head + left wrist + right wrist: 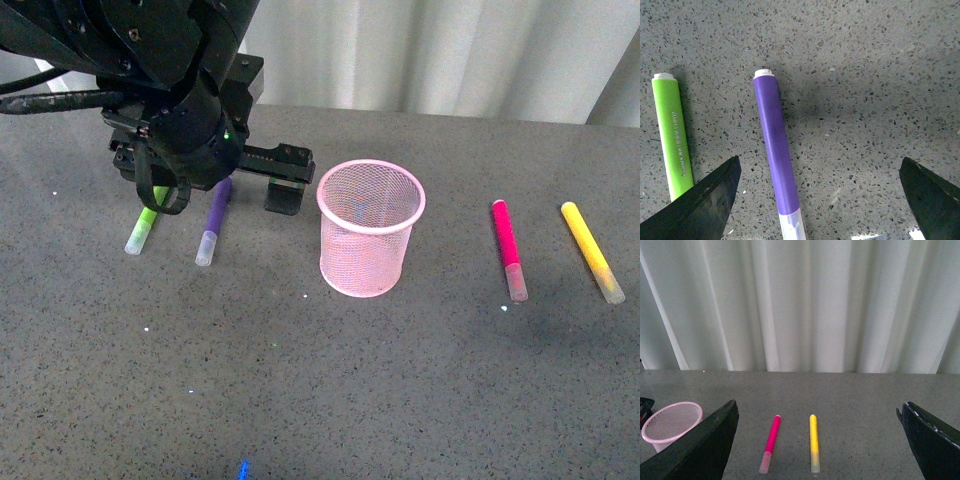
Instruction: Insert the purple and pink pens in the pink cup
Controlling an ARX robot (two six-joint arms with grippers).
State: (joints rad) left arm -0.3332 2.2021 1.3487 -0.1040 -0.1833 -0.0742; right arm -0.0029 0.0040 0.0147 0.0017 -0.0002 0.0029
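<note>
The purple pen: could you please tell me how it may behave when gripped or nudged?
The purple pen is a straight round tube lying flat on the table, so it is probably stiff yet apt to roll if nudged sideways. Its smooth body might slip unless the open left gripper closes squarely across it. It looks slim, so likely light.

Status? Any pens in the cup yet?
Done: nothing; cup looks empty, purple pen and pink pen lie on the table. In hand: left fingers open either side of the purple pen, not gripping. Left: grasp it, drop both pens in.
</note>
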